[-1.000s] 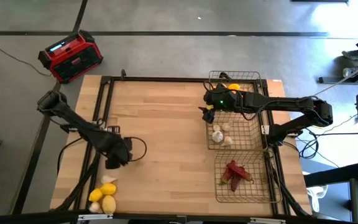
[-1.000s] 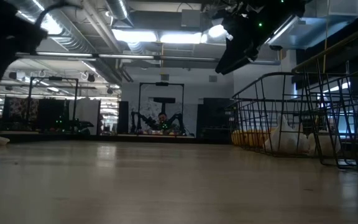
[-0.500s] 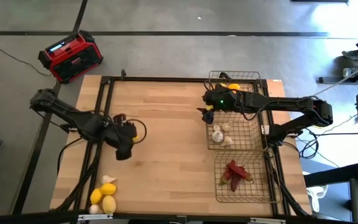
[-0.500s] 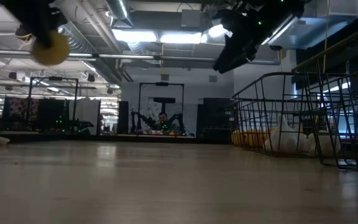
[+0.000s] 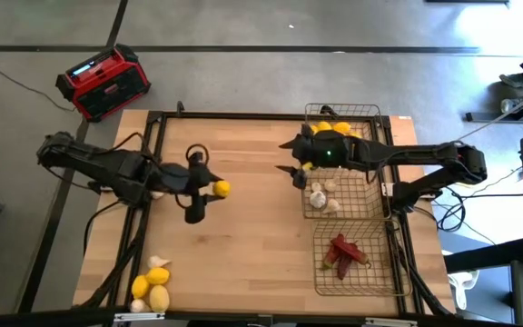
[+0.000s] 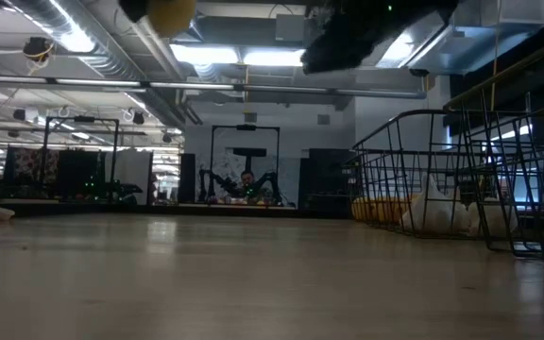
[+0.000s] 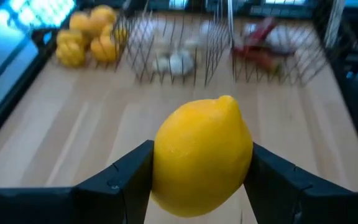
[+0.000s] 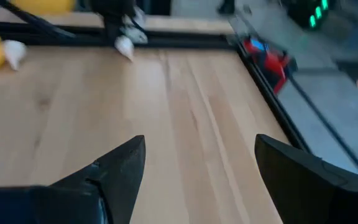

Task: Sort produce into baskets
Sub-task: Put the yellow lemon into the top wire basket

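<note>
Wooden desk [image 5: 243, 245] lies beneath both arms. Left end effector [image 5: 214, 189] pinches a lemon [image 5: 221, 189], raised above the boards. Right end effector [image 5: 291, 156], spread and empty, hovers just outside the baskets [image 5: 356, 211], which hold lemons, garlic and chilies.

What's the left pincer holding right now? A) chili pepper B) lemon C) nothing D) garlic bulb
B: the left wrist view shows a yellow lemon clamped between the left pincer fingers, and the high view shows it carried above the middle of the table.
</note>
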Available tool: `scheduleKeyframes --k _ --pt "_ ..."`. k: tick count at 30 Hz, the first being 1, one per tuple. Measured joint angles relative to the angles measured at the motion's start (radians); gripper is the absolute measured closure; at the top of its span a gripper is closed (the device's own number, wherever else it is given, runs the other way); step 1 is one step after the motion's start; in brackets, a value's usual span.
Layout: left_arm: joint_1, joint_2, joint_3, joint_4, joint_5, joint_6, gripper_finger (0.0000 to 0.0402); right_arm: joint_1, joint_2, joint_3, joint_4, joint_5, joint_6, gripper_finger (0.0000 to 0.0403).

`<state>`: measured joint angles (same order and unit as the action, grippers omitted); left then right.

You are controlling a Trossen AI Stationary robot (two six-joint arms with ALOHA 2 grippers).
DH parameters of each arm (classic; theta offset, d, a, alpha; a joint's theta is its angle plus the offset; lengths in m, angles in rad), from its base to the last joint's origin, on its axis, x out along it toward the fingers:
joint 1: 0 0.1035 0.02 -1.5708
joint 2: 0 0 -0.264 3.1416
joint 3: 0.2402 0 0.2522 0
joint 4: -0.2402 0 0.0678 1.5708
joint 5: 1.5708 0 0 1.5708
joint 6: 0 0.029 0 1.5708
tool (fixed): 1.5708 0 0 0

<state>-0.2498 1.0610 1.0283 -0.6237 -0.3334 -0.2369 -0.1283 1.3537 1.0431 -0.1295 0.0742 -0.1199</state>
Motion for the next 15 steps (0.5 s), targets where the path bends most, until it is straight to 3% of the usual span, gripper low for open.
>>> scheduleKeyframes --k 6,15 --pt "0.061 0.015 -0.011 0.169 0.065 0.053 0.0192 0.076 0.009 0.000 0.116 0.000 -0.142 0.0105" --pt "0.156 0.020 -0.124 0.478 0.183 0.032 0.0192 0.143 0.036 0.000 0.212 0.011 -0.338 0.0105"
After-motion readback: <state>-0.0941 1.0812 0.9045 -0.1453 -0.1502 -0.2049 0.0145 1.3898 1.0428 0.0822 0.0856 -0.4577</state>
